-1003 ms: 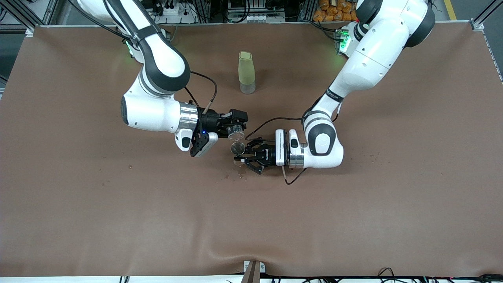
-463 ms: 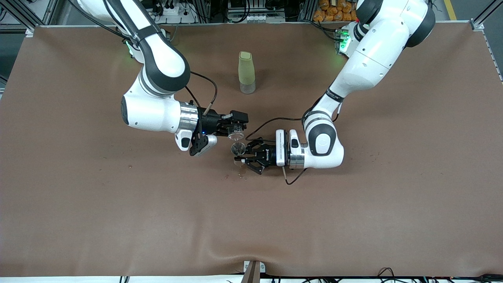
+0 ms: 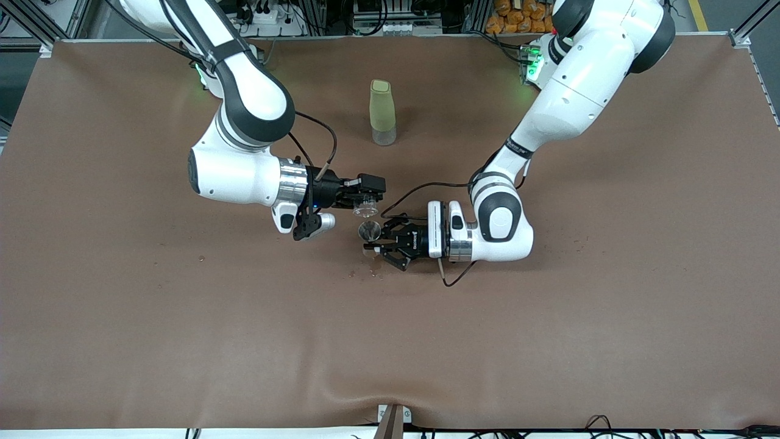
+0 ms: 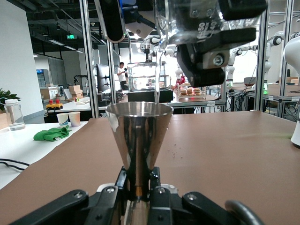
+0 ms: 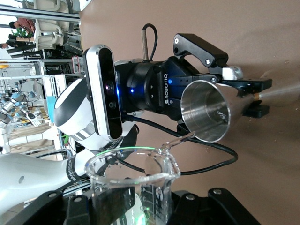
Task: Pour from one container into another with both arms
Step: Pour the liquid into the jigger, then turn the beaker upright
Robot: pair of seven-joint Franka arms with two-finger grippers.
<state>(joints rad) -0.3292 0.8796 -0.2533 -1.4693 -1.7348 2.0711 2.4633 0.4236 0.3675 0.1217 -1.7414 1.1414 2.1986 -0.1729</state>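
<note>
2 arms meet at mid-table. The right gripper [image 3: 366, 194] clamps the glass cup [image 3: 365, 209], light, brittle and slick, tipped with its spout down over the jigger [image 3: 368, 230]. The left gripper [image 3: 379, 241] pinches that stiff steel jigger at its waist, upright, mouth up.

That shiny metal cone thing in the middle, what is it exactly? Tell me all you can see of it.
The steel jigger is a small polished hourglass measure: two cones joined at a narrow waist. It stands upright, its open mouth up, clamped at the waist by the left gripper. The tilted glass cup hangs just above it in the right gripper, and a thin clear stream falls into its mouth.
</note>
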